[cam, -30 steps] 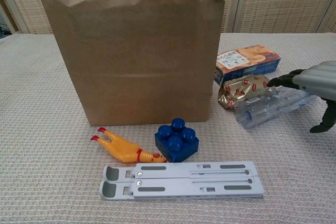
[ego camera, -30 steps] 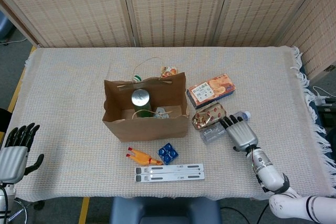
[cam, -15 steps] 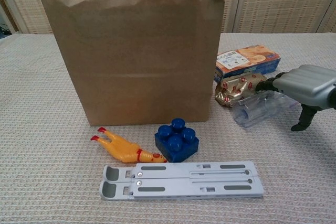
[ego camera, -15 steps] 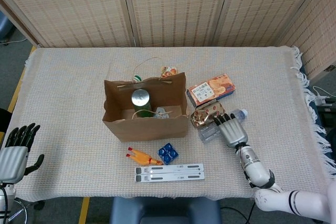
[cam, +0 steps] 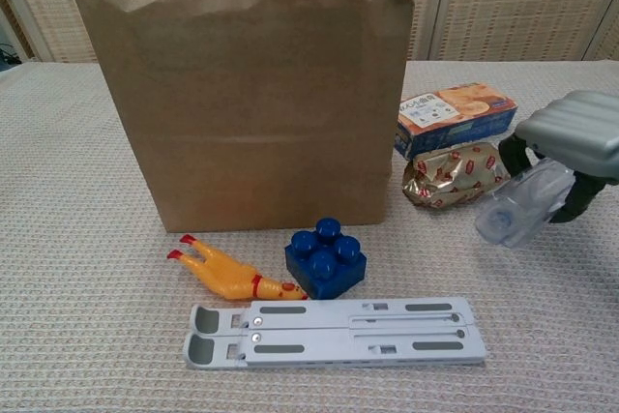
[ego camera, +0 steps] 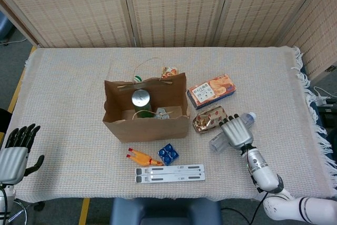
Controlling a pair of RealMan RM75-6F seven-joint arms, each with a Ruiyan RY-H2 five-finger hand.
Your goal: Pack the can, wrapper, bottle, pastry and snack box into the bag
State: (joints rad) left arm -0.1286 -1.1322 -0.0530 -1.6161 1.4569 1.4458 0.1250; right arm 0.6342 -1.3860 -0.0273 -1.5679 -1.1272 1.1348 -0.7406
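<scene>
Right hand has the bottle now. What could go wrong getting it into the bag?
The right hand holds the clear bottle around its middle, but it may tip or slip. The bag stands unsupported and its mouth already holds a can; a bump could topple it. The pastry sits along the path.

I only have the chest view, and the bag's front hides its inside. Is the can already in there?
Observer: Yes, the can stands upright inside the bag.
Operator: Where is my left hand?
Observer: The left hand is off the table's near left corner, holding nothing.
Operator: Which way does the bottle point?
Observer: The bottle lies under the right hand, its cap end pointing away from you.
</scene>
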